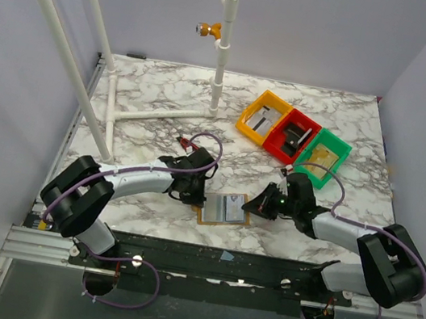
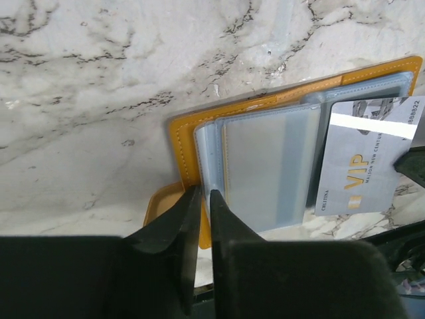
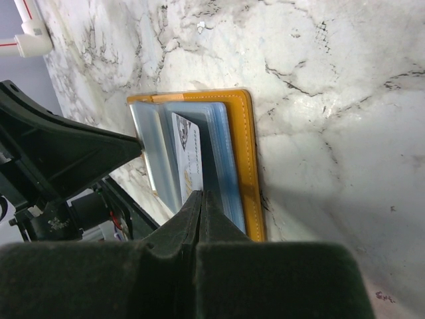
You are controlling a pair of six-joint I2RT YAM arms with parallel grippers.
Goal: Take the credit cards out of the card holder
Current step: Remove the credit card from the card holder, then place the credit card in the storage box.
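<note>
The card holder lies open on the marble table, near the front edge, between the two arms. Its long axis runs from left to right, so each arm has one short end of it in front of its fingers.

The left gripper is at the left end. Its jaws are almost together there, at the middle of the short edge of the mustard-brown cover. From its wrist camera I cannot tell for sure if a bit of the cover is between the fingers or if they only press beside it.

The right gripper is at the opposite end and it is the nearer one to the credit card. This grey card with a gold "VIP" on it sticks partly out of the clear plastic sleeves and is a little tilted. Its free end points to the right arm. The right jaws are closed, and the end of the card is pinched between the tips.

The coming move depends on this direction. The card leaves its sleeve toward the right side, so I judge that the pull must go along this same line, away from the left gripper, low over the table. The left arm then has to keep the holder in its place. A pull across the line can bend the card or drag the whole holder.
</note>
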